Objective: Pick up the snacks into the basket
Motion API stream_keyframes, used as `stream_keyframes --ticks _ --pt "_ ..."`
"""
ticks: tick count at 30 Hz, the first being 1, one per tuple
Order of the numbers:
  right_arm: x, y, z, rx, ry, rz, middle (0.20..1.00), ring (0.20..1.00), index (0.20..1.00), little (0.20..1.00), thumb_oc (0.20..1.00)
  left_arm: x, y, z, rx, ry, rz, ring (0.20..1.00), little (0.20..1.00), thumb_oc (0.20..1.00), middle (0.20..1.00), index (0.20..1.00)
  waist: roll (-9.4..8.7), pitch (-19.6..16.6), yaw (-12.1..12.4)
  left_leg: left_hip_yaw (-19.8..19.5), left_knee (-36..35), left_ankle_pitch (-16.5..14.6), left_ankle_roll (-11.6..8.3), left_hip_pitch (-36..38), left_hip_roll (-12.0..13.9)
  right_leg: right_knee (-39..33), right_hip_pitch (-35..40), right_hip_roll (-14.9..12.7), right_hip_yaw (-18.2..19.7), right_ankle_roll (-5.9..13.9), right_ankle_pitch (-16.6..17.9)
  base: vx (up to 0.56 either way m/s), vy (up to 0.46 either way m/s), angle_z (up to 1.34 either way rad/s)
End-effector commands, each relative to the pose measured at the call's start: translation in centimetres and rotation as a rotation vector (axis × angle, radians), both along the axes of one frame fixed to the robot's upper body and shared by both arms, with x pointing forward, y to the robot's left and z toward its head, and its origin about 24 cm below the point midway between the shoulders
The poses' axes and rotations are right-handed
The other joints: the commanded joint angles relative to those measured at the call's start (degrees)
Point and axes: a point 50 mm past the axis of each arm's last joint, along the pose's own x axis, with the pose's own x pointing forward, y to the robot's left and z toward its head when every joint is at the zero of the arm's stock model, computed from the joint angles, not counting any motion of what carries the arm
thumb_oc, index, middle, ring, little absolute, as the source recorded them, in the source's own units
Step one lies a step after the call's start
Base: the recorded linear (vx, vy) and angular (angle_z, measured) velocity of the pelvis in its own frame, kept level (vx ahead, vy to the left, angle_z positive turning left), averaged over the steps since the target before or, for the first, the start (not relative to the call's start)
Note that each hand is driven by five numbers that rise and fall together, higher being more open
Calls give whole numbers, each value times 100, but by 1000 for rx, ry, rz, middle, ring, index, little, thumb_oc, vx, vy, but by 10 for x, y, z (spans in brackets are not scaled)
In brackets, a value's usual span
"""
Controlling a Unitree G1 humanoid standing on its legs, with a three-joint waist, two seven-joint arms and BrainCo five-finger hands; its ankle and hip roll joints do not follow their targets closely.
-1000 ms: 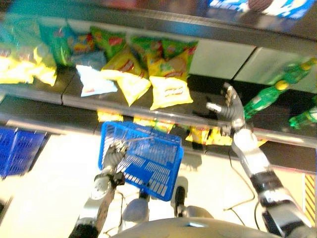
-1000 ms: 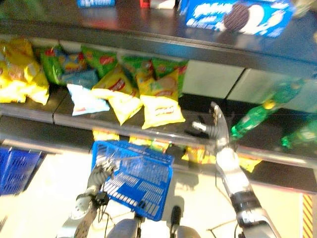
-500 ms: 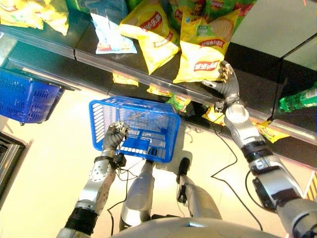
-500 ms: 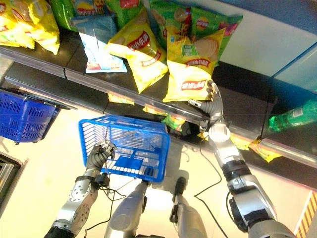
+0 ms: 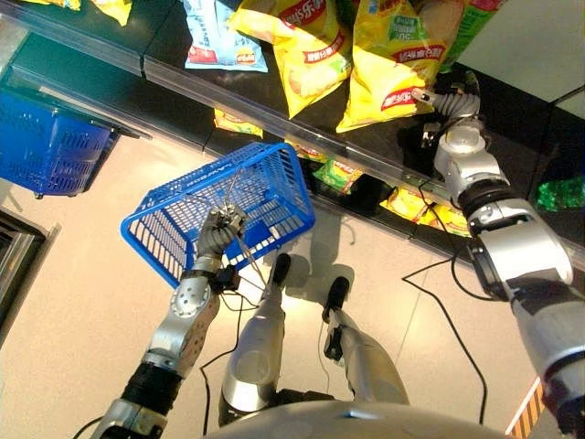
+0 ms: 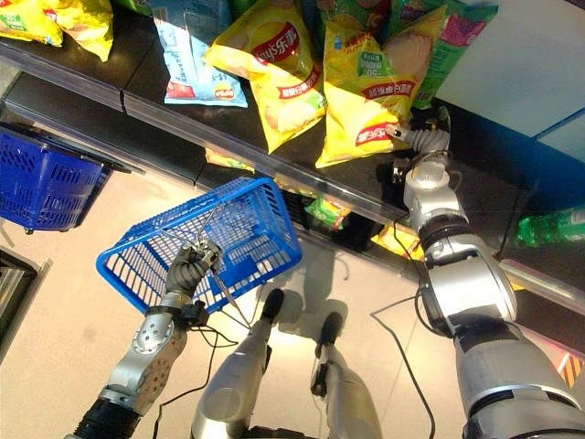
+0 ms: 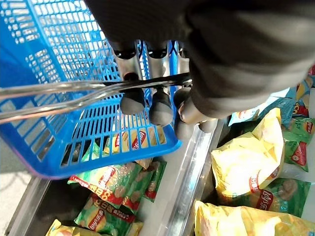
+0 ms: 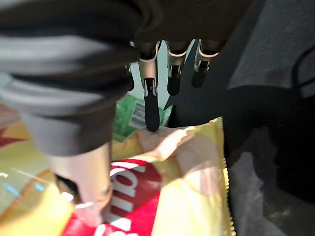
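Note:
My left hand [image 5: 218,230] is shut on the wire handle [image 7: 74,93] of a blue plastic basket [image 5: 228,197], which hangs tilted in front of the shelves with nothing showing inside. On the upper shelf my right hand [image 5: 448,99] is at the right edge of a yellow chip bag [image 5: 388,69]. In the right wrist view its fingers [image 8: 150,98] reach out straight to the bag's top edge, and the thumb [image 8: 93,196] lies on the yellow bag's [image 8: 187,196] face. A second yellow bag [image 5: 302,46] lies just left of it.
A light-blue bag [image 5: 219,37] and green bags [image 6: 457,27] share the black shelf [image 5: 119,46]. More snack bags [image 5: 338,174] fill the lower shelf behind the basket. Another blue basket [image 5: 50,151] stands at the left, a green bottle [image 5: 562,192] at the right.
The camera has tipped down. The basket has swung left and tilted in my left hand. My right hand has reached deeper onto the shelf, up against the yellow bag.

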Motion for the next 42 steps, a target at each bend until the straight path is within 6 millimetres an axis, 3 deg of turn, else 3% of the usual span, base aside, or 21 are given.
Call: stream_keyframes --ticks 1,7,12,18,19,25,42 --pt "3 6 24 -50 -46 35 1000 1000 1000 1000 1000 -12 -12 61 -37 -313 -89 200 200 200 200 200 -169 -350 94 218 344 -534 30 -60 -289 415 -399 -254 261 535 -112 0 0 0" --pt "6 8 33 -85 -26 95 1000 1000 1000 1000 1000 -10 -14 66 -30 -336 -116 200 200 200 200 200 -199 -289 169 161 299 -504 3 -27 -294 381 -354 -251 227 532 -117 3 -9 2" --pt "6 16 35 2 -74 159 1000 1000 1000 1000 1000 -9 -13 66 -33 -334 -107 200 200 200 200 200 -249 -275 183 122 263 -492 1 11 -292 369 -300 -247 207 528 -136 13 -6 4" --pt "1 56 25 138 -185 407 1000 1000 1000 1000 1000 -10 -3 61 -22 -310 -73 200 200 200 200 200 -422 -220 110 150 280 -519 -2 45 -272 381 -268 -255 226 518 -150 4 -2 1" --pt "-1 55 20 169 -193 416 200 200 200 200 200 -10 -2 60 -24 -304 -67 200 200 200 200 200 -438 -216 108 161 280 -526 2 56 -270 382 -259 -259 234 518 -148 0 0 0" --pt "-9 53 1 209 -196 456 200 200 200 200 200 -8 0 56 -36 -279 -54 200 200 200 200 200 -453 -223 56 215 250 -538 12 119 -270 362 -211 -275 258 526 -149 0 0 0" --pt "-16 41 -11 237 -198 421 200 200 200 200 200 -6 -1 55 -44 -272 -48 200 200 200 200 200 -421 -246 -13 321 251 -566 34 193 -246 336 -187 -291 389 543 -123 -5 2 -4"
